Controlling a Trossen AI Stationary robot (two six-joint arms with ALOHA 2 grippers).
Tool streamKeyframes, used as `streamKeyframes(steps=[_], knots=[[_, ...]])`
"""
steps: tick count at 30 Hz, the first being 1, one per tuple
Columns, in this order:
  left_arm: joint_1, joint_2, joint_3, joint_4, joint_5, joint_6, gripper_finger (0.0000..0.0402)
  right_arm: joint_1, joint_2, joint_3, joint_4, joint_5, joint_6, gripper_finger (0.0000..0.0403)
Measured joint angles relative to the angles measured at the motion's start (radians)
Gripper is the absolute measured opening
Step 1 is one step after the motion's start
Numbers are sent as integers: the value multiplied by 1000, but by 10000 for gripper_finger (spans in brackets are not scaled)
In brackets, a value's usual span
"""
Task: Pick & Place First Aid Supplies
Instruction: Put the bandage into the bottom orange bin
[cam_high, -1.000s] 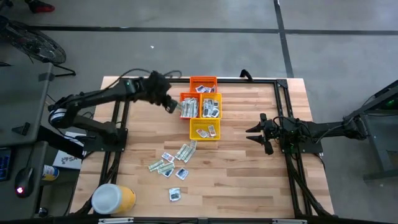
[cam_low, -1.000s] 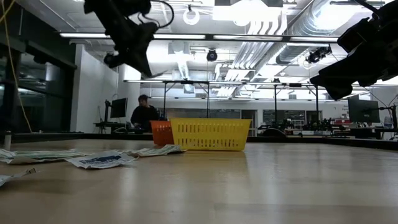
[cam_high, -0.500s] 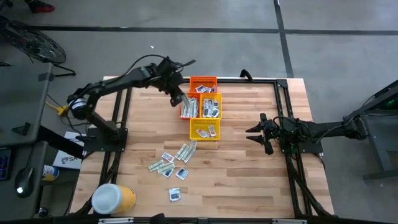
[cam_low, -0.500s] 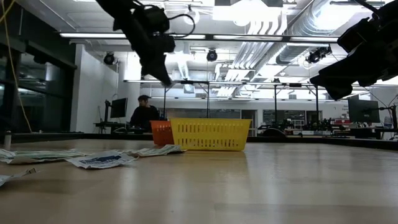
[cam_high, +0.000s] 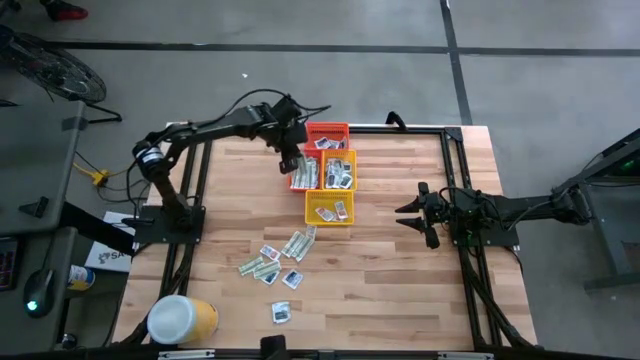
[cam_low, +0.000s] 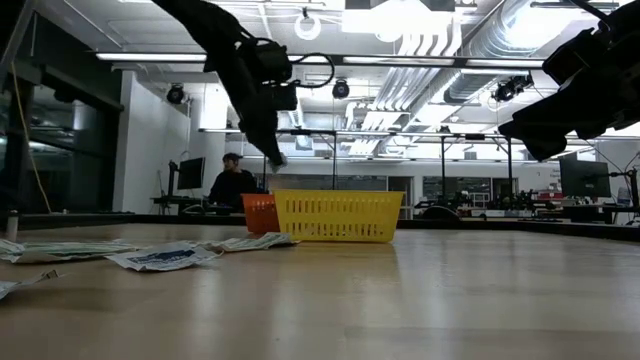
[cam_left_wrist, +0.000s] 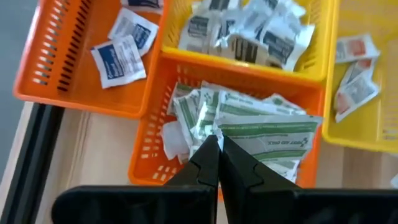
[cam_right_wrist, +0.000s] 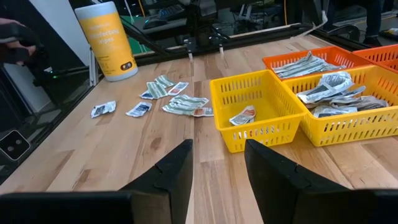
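Observation:
My left gripper (cam_high: 292, 163) hangs over the orange basket (cam_high: 304, 174), shut on a green-and-white packet (cam_left_wrist: 268, 134). That basket holds more green-and-white strips (cam_left_wrist: 199, 115). White packets with blue marks lie in the red-orange basket (cam_left_wrist: 118, 50), and others fill the yellow basket (cam_high: 341, 170). Several loose packets (cam_high: 278, 258) lie flat on the table near its near-left part. My right gripper (cam_high: 413, 216) waits open above the table's right half, touching nothing. The low view shows the left gripper (cam_low: 274, 155) above the baskets. My left gripper pinches the green-and-white packet by one end (cam_left_wrist: 225, 129) between its two shut fingers. The fingers come from above, pointing down. The packet is lifted clear and sticks out sideways from the fingertips over the orange basket.
A second yellow basket (cam_high: 329, 208) stands nearer than the others with a few packets inside. A big yellow tub with a white lid (cam_high: 182, 319) lies at the near-left corner. Bare wood shows between the baskets and my right gripper (cam_right_wrist: 217, 163). A person (cam_low: 232, 182) sits far behind the table.
My left arm has swung toward the table's right and far side, carrying its shut gripper from beside the baskets' left edge to above the orange basket and a little lower. My right arm has kept still.

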Motion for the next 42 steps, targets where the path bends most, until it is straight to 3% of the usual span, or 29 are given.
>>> streamKeyframes(steps=[16,30,42], knots=[[-102,25,0,-22,-157,256,0,0,0,0,0,0,0,139],[-109,65,-3,-55,-198,228,3,0,0,0,0,0,0,139],[-140,89,-1,-29,-216,222,54,0,0,0,0,0,0,139]])
